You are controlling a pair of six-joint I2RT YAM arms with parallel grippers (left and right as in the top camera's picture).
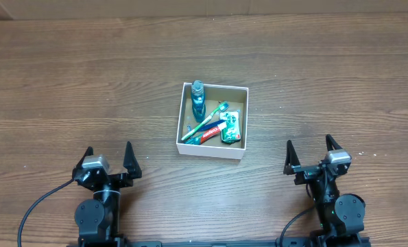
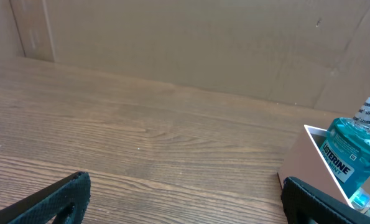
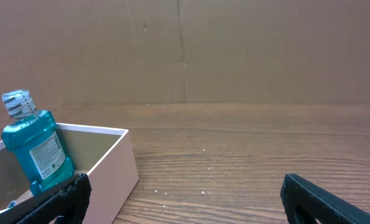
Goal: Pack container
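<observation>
though hidden from wrists, toothbrush [image 1: 208, 121] inside container [image 1: 210, 149]

Wood-grain table [image 1: 66, 75], plain brown wall [image 3: 247, 50], possibly cardboard

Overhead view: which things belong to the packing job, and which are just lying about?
Job: container; in it, mouthwash bottle, toothbrush, toothpaste tube, green packet.
Just there: wooden table, cardboard backdrop.
</observation>
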